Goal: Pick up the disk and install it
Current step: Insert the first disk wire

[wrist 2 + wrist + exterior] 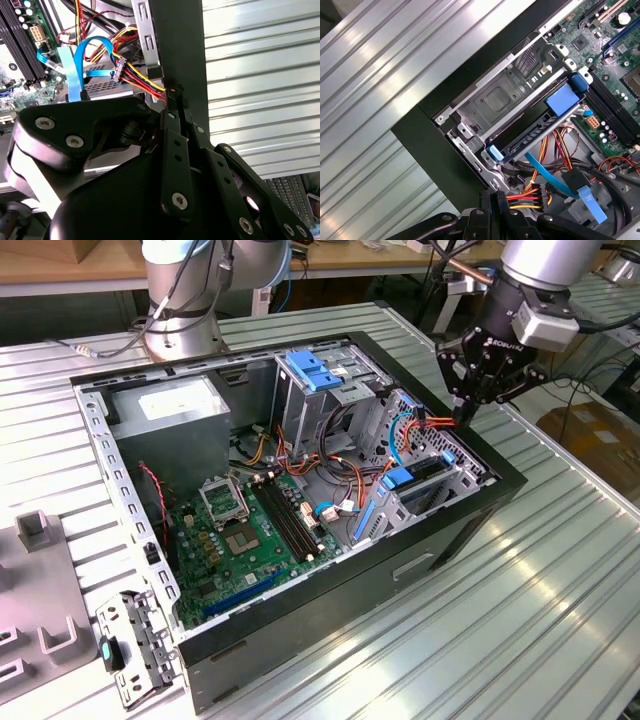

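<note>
The disk point(530, 135) is a flat grey drive with blue rails. It lies in a slot of the metal drive cage point(430, 480) at the corner of the open computer case point(300, 480). A blue flat cable point(80, 60) runs to its end point(107, 89). My gripper point(463, 415) hangs just above the case's rim beside that cage, on the exterior view's right. In both wrist views its black fingers are nearly shut, with the gripper point(176, 95) tip closed on a bundle of red, yellow and black wires point(525, 197). The wires show between the fingers of the gripper point(492, 196).
Inside the case are a grey power-supply box point(175, 410), a green motherboard point(240, 530) and an upper cage with a blue latch plate point(315, 370). The arm's base point(185, 300) stands behind the case. Grey fixtures point(40, 580) and a loose metal bracket point(135, 645) lie on the slatted table point(560, 570).
</note>
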